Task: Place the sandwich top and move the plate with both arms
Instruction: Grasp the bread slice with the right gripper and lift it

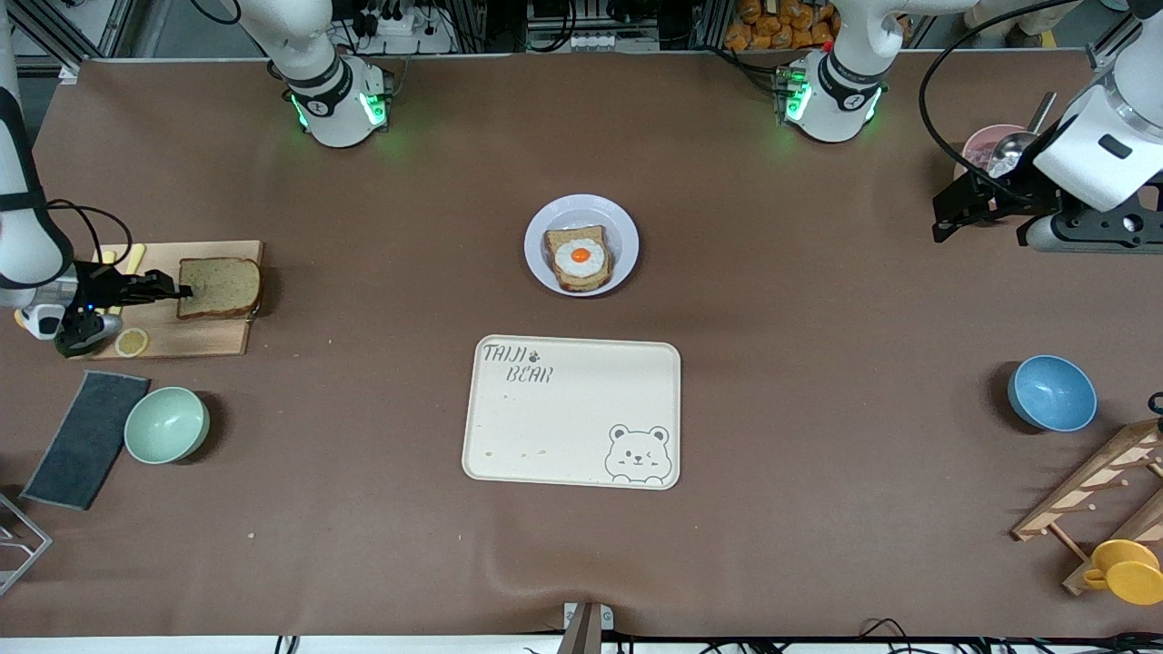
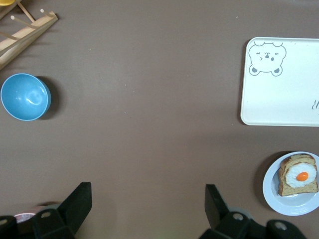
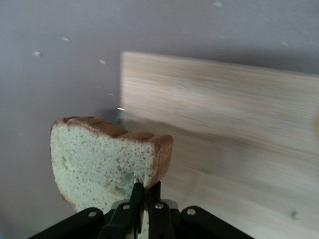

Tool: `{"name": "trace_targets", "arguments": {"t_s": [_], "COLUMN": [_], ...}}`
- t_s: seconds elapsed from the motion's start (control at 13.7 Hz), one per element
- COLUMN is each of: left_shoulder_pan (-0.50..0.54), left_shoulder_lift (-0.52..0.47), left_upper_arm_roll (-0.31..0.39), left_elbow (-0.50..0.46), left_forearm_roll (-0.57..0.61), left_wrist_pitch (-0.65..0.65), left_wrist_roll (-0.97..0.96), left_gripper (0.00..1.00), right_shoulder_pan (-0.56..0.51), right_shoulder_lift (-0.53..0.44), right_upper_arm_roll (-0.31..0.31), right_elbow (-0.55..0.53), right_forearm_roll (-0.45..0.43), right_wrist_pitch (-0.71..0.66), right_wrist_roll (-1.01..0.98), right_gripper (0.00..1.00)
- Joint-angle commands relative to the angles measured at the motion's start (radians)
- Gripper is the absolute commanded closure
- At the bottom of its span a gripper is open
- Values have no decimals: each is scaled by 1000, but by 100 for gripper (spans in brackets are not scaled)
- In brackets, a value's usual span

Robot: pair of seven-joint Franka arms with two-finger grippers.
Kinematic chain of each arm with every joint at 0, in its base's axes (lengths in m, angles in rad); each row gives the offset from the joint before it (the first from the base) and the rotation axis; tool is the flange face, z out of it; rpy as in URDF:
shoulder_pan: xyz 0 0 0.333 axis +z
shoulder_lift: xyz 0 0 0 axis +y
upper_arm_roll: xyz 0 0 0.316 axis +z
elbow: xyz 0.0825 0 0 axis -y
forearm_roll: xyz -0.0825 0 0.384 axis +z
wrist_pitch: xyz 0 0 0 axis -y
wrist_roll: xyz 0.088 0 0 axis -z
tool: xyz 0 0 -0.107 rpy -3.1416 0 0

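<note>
The sandwich top, a plain brown bread slice, is gripped at its edge by my right gripper over the wooden cutting board. In the right wrist view the slice stands up from the shut fingertips, just above the board. The pale plate sits mid-table with an egg-topped bread slice on it; it also shows in the left wrist view. My left gripper is open and empty, held high over the left arm's end of the table.
A cream bear-print tray lies nearer the camera than the plate. A mint bowl and dark cloth lie near the cutting board. A blue bowl, wooden rack, yellow cup and pink bowl with spoon stand at the left arm's end.
</note>
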Motion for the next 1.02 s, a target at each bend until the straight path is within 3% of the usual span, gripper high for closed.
{"name": "trace_targets", "arguments": {"t_s": [0.0,0.37,0.95], "left_shoulder_pan": [10,9,10], "left_shoulder_lift": [1,-2,16], "left_upper_arm_roll": [-12,-18,-16], "left_elbow": [-10,-10,-11], "left_forearm_roll": [-3,-3,-1], "left_wrist_pitch": [3,-2,0], "left_wrist_roll": [2,-1,0], "left_gripper": [0,0,0], "right_shoulder_pan": [84,274,604], "right_shoulder_lift": [-19,-76,-128], "right_upper_arm_roll": [-4,7,5], "right_elbow": [104,106,77], "right_forearm_roll": [11,81,252], "right_wrist_pitch": [-160,-238,-217], "right_wrist_roll": [70,195,487], "right_gripper": [100,100,100]}}
